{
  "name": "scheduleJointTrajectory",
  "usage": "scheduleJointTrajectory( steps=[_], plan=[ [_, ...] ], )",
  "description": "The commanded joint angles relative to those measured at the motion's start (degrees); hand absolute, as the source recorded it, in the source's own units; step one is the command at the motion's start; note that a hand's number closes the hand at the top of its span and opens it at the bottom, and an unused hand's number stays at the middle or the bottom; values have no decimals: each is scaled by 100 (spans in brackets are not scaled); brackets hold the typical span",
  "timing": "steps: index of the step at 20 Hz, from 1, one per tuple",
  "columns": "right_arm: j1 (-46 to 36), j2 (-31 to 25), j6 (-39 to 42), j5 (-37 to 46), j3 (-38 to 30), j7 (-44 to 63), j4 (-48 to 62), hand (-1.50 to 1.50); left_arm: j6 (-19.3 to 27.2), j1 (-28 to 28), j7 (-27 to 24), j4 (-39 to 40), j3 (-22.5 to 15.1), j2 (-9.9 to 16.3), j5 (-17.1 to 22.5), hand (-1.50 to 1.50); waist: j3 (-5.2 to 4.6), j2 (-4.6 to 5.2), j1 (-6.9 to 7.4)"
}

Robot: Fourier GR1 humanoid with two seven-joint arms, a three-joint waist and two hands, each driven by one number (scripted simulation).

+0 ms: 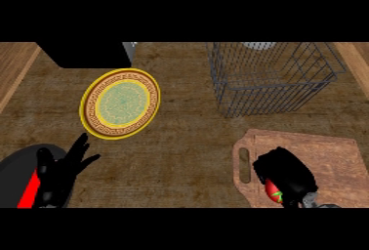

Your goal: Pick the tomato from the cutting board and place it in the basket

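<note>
The red tomato (pixel 274 192) with a green stem shows under my right hand (pixel 286 172), whose black fingers are curled round it on the brown cutting board (pixel 328 156) at the lower right. Most of the tomato is hidden by the hand. The wire basket (pixel 274 78) stands at the back right, well beyond the board. My left hand (pixel 63 171) rests open at the lower left, fingers up, over a dark round thing with a red part.
A yellow patterned plate (pixel 120 103) lies left of centre. A black box (pixel 86 53) sits at the back left. Wooden counter edges run along the far left and far right. A pale object (pixel 258 45) shows behind the basket.
</note>
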Motion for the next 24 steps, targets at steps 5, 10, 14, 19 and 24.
scheduleJointTrajectory(
  steps=[5,10,14,19,24],
  plan=[
    [-562,1557,109,142,1611,3308,-122,150,115,106,107,201,-355,-281,-224,0,60,108,174],
    [-456,1581,-1294,-1178,2163,4415,-820,150,-60,240,79,175,-182,-78,-94,0,75,108,164],
    [-632,1587,-2835,-2289,2087,4548,-1793,150,-12,120,195,72,-167,-82,-79,0,92,97,151],
    [-1961,1590,-3376,-2205,2179,6079,-2405,150,-116,138,264,199,-112,-26,-23,0,51,84,134],
    [-3553,1591,-2673,-1907,1554,7738,-2572,150,42,-121,234,377,-30,-64,-172,0,44,71,28]
  ],
)
